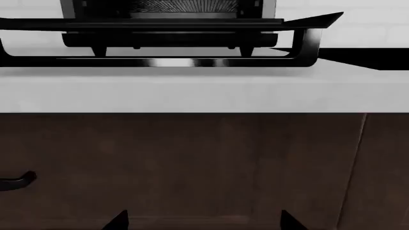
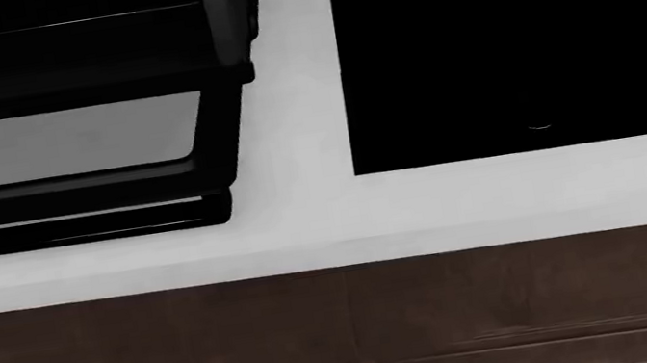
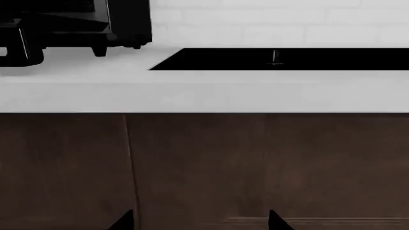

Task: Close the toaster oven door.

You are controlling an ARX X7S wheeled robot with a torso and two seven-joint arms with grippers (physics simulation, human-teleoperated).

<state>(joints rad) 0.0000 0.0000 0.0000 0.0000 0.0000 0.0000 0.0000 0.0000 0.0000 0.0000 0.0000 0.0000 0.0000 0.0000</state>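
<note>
The door (image 1: 160, 24) is seen lying flat open over the tabletop (image 1: 191, 91), so nothing is closed yet. Both tools, left (image 1: 201, 220) and right (image 3: 198, 220), are held spread and empty, low before the cabinet, well below the door.

In the head view the oven (image 2: 68, 46) sits at upper left on the counter (image 2: 304, 224), its door (image 2: 66, 198) lying open toward the counter's front edge. The cooktop (image 2: 521, 33) fills the upper right, apart from the oven. Cabinets (image 2: 348, 334) run along the bottom.
</note>
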